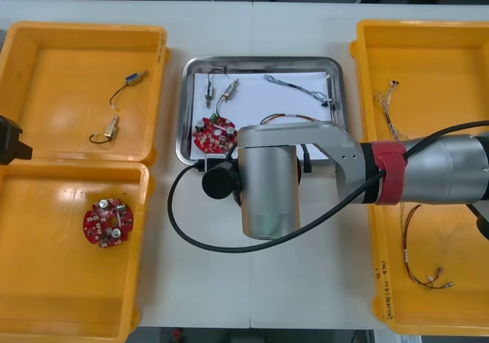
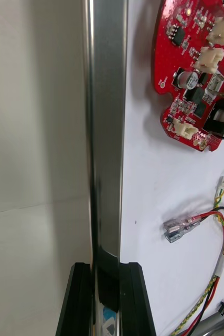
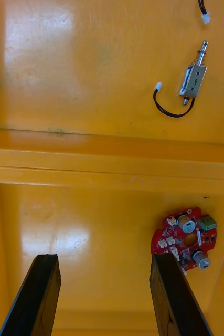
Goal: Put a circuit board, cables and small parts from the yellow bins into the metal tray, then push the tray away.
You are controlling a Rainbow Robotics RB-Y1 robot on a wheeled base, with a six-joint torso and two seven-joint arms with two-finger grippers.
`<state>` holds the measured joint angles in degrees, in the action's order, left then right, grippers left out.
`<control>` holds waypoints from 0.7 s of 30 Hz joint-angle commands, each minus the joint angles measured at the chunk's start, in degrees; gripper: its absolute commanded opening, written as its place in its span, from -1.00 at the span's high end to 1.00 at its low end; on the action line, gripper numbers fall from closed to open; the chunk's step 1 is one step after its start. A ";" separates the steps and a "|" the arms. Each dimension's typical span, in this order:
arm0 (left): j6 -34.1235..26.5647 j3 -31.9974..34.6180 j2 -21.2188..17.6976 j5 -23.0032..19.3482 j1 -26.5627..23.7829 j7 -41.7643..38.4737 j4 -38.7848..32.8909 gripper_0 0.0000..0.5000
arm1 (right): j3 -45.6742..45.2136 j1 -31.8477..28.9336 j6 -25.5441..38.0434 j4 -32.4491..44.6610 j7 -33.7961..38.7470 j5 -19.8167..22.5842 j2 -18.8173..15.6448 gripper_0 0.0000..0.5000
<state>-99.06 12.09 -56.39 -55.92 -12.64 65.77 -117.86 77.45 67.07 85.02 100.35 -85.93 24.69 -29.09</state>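
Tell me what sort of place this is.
Probably a kitting bench in a robot lab: yellow bins of boards and cables flank a metal tray on a light table; the right gripper clamps the tray's rim, the left gripper hangs open above the left bins.

Light table point(image 1: 306, 30), seamed front to back. On it, pinched at the near rim between the black fingers of the right gripper point(image 2: 106, 270) and reaching away beyond them: metal tray point(image 1: 260, 59). Bare tabletop just outside the pinched rim, and more behind the gripper, toward the near edge. Off to that gripper's left, just beside the tray: far left yellow bin point(image 1: 46, 37) and near left yellow bin point(image 1: 46, 282), touching rim to rim, right under the spread fingers of the left gripper point(image 3: 104, 257). Off to its right, likewise beside the tray: far right yellow bin point(image 1: 443, 60) and near right yellow bin point(image 1: 458, 244), end to end.
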 commanded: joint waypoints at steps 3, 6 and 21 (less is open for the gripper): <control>0.53 -0.66 0.40 -0.42 0.78 4.81 -0.17 -1.00 | 0.60 4.39 -1.52 -1.30 -2.49 -0.70 -1.06 1.00; 0.53 -0.66 0.40 -0.42 0.78 4.81 -0.17 -1.00 | 0.51 4.83 -2.05 -2.36 -2.75 -0.88 -1.06 1.00; 0.53 -0.66 0.40 -0.42 0.78 4.81 -0.17 -1.00 | 0.51 7.81 -5.30 -8.07 -3.37 -0.96 -1.06 1.00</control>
<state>-99.06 12.09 -56.39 -55.92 -12.64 65.77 -117.86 77.46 71.22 80.50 92.99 -88.04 24.40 -29.09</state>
